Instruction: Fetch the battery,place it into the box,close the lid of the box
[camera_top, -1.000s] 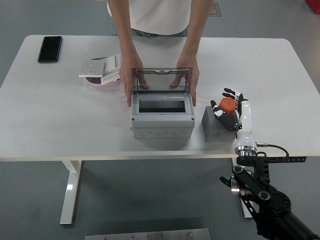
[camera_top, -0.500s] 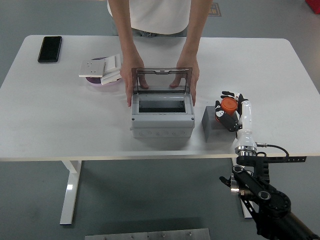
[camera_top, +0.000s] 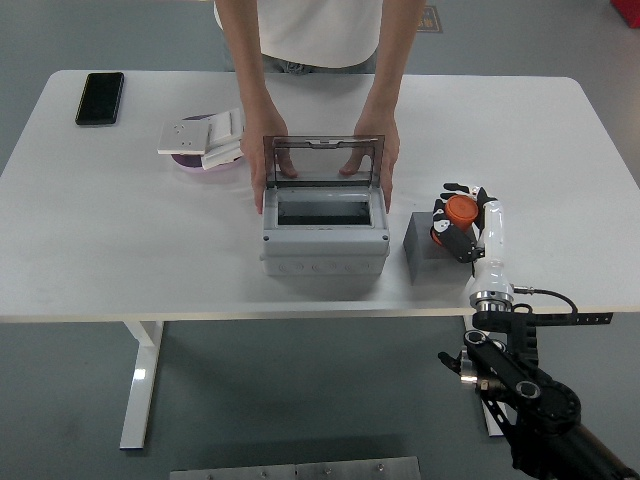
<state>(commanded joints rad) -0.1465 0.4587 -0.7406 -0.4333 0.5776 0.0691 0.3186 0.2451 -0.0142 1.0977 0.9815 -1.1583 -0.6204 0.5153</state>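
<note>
Head view, single frame. White worktop (camera_top: 120, 230) spanning the width of the frame, near edge low in the picture. Centre: grey box (camera_top: 325, 238) with its transparent lid (camera_top: 324, 161) standing upright at the rear edge, the dark interior exposed. A person at the top of the frame leans in from the far side; one person's hand (camera_top: 262, 172) rests against the box's left side and the other person's hand (camera_top: 378, 163) against its right side, fingers of both visible through the lid. Right of the box, just beside it and apart from its wall: a dark grey block (camera_top: 421, 248) standing on the worktop. Right hand (camera_top: 461, 222), black fingers on a white forearm, enters from the lower right of the frame and lies immediately right of the block; its fingers are curled around the battery (camera_top: 459, 210), an orange cylindrical item seen end-on, held at the block's upper right corner. Whether the battery touches the block cannot be told. Left hand not seen anywhere in the frame. Upper left of the frame: black phone (camera_top: 100, 97) lying flat near the worktop's far left corner. Between phone and box: white socket plates (camera_top: 203, 137) stacked loosely over a purple disc (camera_top: 190, 161), well apart from the box. Grey floor around the worktop.
</note>
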